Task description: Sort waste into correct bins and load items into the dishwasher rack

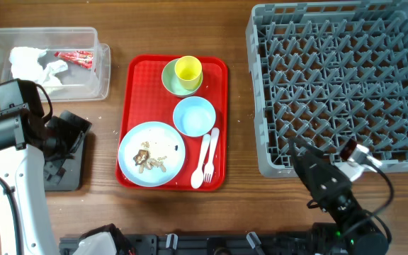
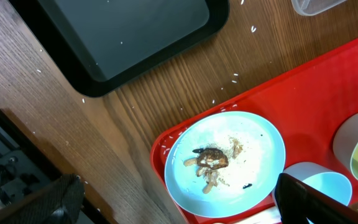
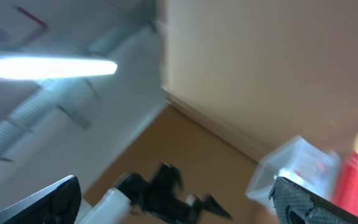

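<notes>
The clear tub (image 1: 44,60) at top left holds white napkins (image 1: 34,64) and the red-and-white wrapper (image 1: 74,58). The black tray (image 1: 66,170) lies below it, partly under my left arm. On the red serving tray (image 1: 137,92) sit a light blue plate (image 1: 151,154) with food scraps (image 1: 149,159), a blue bowl (image 1: 194,115), a green bowl (image 1: 170,78) holding the yellow cup (image 1: 188,69), and a white fork and spoon (image 1: 205,161). The grey rack (image 1: 338,85) is at right. My left gripper (image 2: 185,208) is open and empty, left of the plate (image 2: 253,149) and scraps (image 2: 210,160). My right gripper (image 3: 179,205) is open and empty.
The left wrist view shows the black tray (image 2: 123,31) close to the red tray's edge (image 2: 328,81), with scattered crumbs on the wood between. The right wrist view is blurred and aimed across the room above the clear tub (image 3: 291,165). My right arm (image 1: 324,184) sits below the rack's front edge.
</notes>
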`<action>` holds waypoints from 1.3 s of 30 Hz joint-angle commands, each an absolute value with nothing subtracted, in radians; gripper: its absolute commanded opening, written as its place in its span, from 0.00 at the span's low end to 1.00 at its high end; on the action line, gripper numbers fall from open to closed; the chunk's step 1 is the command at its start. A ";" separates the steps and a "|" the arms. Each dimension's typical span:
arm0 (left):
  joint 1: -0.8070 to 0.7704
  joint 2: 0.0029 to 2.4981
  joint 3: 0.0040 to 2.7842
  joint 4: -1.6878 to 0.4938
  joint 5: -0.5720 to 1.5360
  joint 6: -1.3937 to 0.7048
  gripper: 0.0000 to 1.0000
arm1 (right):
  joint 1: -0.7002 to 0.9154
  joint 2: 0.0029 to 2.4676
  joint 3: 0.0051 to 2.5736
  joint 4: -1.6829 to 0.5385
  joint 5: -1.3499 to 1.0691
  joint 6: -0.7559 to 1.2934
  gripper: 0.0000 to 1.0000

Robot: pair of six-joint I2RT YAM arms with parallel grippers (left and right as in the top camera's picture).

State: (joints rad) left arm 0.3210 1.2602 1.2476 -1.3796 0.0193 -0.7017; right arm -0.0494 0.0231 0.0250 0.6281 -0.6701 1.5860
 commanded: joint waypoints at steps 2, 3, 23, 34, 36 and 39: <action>0.326 1.257 1.243 -1.377 0.002 -0.719 1.00 | -0.051 0.052 0.179 0.512 -0.505 1.487 1.00; 0.326 1.257 1.243 -1.377 0.002 -0.719 1.00 | -0.051 0.073 0.223 0.463 -0.505 1.416 1.00; 0.326 1.257 1.243 -1.377 0.002 -0.719 1.00 | 0.595 1.079 1.158 -0.862 -0.107 0.718 1.00; 0.326 1.257 1.243 -1.377 0.002 -0.719 1.00 | 0.856 1.737 1.478 -1.161 -0.001 0.670 1.00; 0.326 1.257 1.243 -1.377 0.002 -0.719 1.00 | 0.885 1.763 1.481 -1.118 -0.014 0.691 1.00; 0.326 1.257 1.243 -1.377 0.002 -0.719 1.00 | 0.894 1.786 1.477 -1.060 -0.026 0.714 1.00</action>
